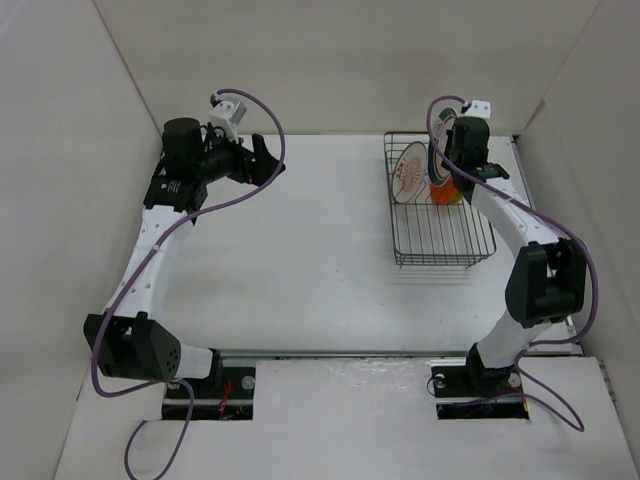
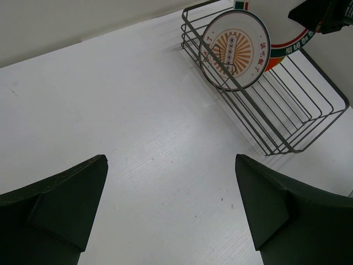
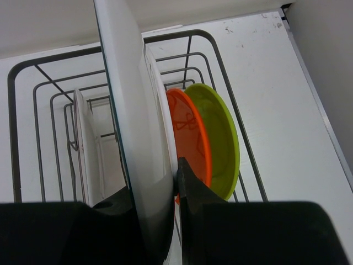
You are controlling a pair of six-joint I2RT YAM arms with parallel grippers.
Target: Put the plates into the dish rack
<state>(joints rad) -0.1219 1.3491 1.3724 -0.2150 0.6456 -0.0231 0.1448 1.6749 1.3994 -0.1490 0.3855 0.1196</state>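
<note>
We count one dish rack point(image 1: 445, 262) at the far right of the table point(image 1: 300, 260). Four plates stand on edge at its far end: sunburst plate point(image 2: 231, 48), large white plate point(image 3: 132, 138), orange plate point(image 3: 190, 138) and lime green plate point(image 3: 220, 138). The right gripper point(image 3: 151, 190) reaches down from above and pinches the large white plate. The left gripper point(image 2: 170, 165) hovers at far left, jaws spread, facing the rack.

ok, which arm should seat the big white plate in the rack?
Right. The right end effector grips the large white round plate upright inside the dark wire dish rack, beside the orange plate. The left end effector hangs open, far from it.
</note>
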